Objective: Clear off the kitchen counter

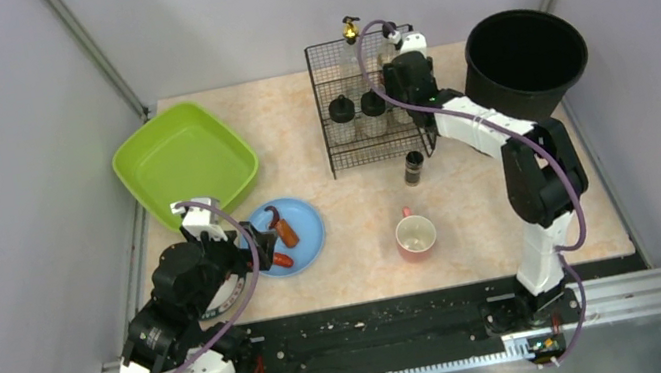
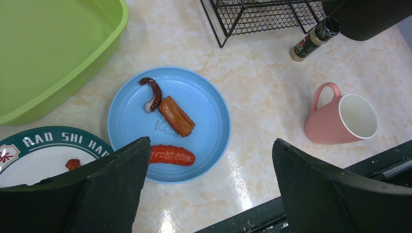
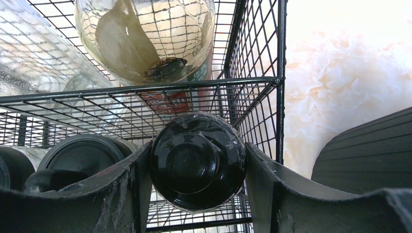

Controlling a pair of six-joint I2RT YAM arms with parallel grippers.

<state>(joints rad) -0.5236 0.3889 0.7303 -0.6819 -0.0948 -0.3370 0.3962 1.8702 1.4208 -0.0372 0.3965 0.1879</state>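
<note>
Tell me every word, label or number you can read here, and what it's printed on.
"HAO SHI HA", its end hidden: on the teal rim of the white plate.
A red mark at that plate's left edge: cut off, unreadable.
Label on the small bottle: too small to read.
A red label behind the wire rack mesh: too blurred.

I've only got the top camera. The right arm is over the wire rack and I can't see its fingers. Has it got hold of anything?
Observer: Yes. The right wrist view shows the right gripper closed on a black bottle cap, at a corner of the wire rack.
Operator: And the left one?
Observer: The left gripper is open and empty, hovering over the near edge of the blue plate.
Operator: Anything hidden under that arm?
Observer: A white plate with a lettered teal rim lies beside the blue one, with a small red scrap on it.
</note>
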